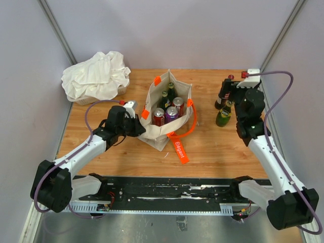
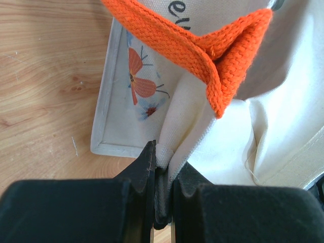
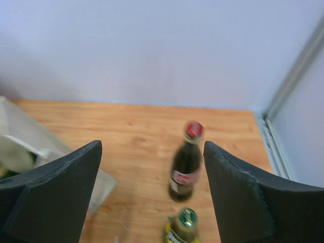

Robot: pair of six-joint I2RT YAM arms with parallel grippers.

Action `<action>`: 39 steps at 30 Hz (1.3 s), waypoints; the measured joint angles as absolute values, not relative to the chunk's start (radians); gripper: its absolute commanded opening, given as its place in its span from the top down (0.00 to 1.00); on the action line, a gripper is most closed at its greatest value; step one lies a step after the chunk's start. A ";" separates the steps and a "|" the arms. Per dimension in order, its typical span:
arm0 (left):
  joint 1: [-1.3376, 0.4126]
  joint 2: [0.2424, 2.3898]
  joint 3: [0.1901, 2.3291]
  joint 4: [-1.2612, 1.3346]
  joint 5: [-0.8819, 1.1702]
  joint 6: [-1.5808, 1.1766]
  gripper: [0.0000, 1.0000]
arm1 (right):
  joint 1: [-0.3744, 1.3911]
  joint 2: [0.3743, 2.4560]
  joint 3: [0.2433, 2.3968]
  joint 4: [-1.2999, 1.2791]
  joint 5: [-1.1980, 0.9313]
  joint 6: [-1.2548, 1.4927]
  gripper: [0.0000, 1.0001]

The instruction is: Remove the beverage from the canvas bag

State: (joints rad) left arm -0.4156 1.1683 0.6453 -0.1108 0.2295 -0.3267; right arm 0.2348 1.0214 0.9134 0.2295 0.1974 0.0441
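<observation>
Left gripper (image 2: 163,164) clamps the bag (image 1: 161,137) wall, likely to steady it and keep the mouth open. Bag sits mid-table, drinks (image 1: 169,109) inside. Right gripper (image 3: 152,152) spread wide, empty, over two bottles (image 3: 186,162) standing well right of it.

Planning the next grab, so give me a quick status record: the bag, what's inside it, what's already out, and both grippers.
canvas bag: upright, top open
in bag: two dark bottles, two red cans, purple can
out of bag: red-capped bottle and green-capped bottle, standing at right
left gripper: shut on the bag's fabric edge
right gripper: open, empty, by the two standing bottles
</observation>
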 measured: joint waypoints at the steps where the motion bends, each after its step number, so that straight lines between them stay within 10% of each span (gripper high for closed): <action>1: -0.416 1.168 0.645 -0.111 0.229 -0.327 1.00 | 0.268 1.024 0.964 0.200 0.192 0.033 0.19; 15: -0.416 1.141 0.640 -0.119 0.222 -0.327 1.00 | 0.669 1.386 1.415 -0.172 0.093 -0.057 0.24; 39: -0.416 1.148 0.638 -0.115 0.222 -0.326 0.99 | 0.737 1.784 1.470 -0.294 -0.133 0.009 0.12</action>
